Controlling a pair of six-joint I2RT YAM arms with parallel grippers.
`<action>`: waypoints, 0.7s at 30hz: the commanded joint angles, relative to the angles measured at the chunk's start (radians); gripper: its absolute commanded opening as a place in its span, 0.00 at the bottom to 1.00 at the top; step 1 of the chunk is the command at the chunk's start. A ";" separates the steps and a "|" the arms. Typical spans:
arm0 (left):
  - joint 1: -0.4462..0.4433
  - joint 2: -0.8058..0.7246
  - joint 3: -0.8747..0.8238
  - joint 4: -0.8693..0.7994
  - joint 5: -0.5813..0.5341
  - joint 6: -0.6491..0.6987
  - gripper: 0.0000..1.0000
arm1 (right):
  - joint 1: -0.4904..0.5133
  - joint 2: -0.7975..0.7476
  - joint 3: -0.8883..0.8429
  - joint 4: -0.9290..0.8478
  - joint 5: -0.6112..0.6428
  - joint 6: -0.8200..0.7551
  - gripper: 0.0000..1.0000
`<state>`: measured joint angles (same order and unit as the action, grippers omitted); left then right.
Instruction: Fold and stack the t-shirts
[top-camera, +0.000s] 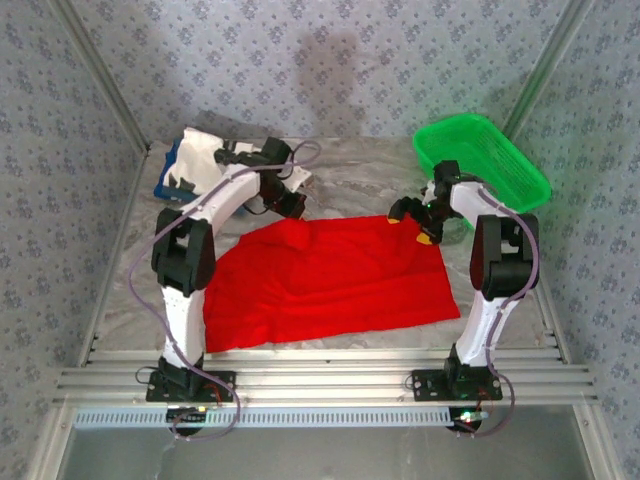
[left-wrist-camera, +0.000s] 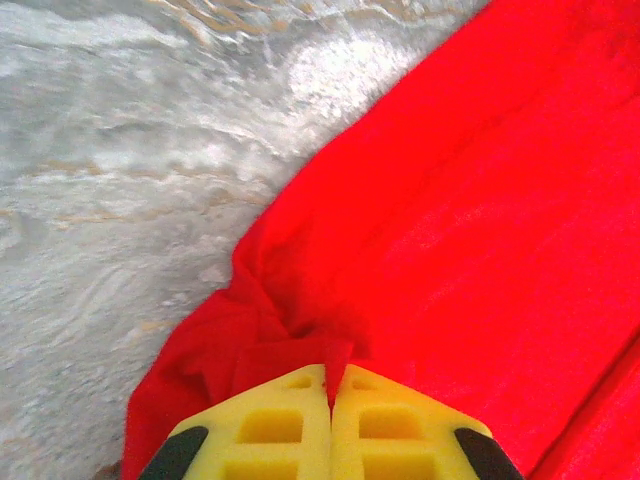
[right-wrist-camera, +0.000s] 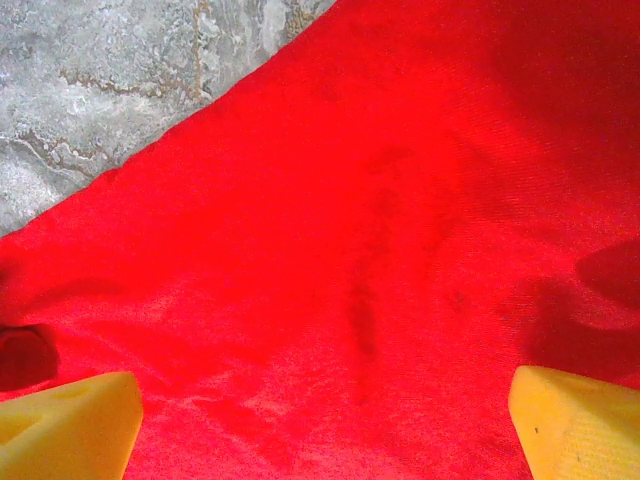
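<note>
You see little of the flat blue tray (top-camera: 163, 186): the crumpled white cloth shirt (top-camera: 200, 150) covers it, and the white left arm (top-camera: 228, 195) crosses that shirt's near edge. In the left wrist view, a bunched corner of the bright red cloth shirt (left-wrist-camera: 480, 200) vanishes between the pressed-together yellow fingers (left-wrist-camera: 270, 425) of the left gripper (left-wrist-camera: 330, 378). The bottom edge cuts off the spread fingertips (right-wrist-camera: 70, 425) of the right gripper (right-wrist-camera: 325, 395).
</note>
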<state>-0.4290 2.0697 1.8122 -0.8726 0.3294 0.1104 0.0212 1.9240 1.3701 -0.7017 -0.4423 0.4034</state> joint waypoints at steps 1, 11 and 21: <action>0.028 -0.044 -0.029 0.016 0.019 -0.024 0.00 | 0.007 -0.025 -0.008 -0.004 -0.013 0.015 0.96; 0.106 -0.137 -0.129 0.157 -0.033 -0.146 0.00 | -0.003 -0.005 0.038 -0.064 0.088 0.065 0.96; 0.173 -0.280 -0.257 0.310 -0.218 -0.303 0.00 | 0.015 0.103 0.252 -0.134 0.319 0.072 0.94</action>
<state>-0.2722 1.8439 1.5784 -0.6285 0.1799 -0.1268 0.0238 1.9835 1.5513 -0.7818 -0.2440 0.4641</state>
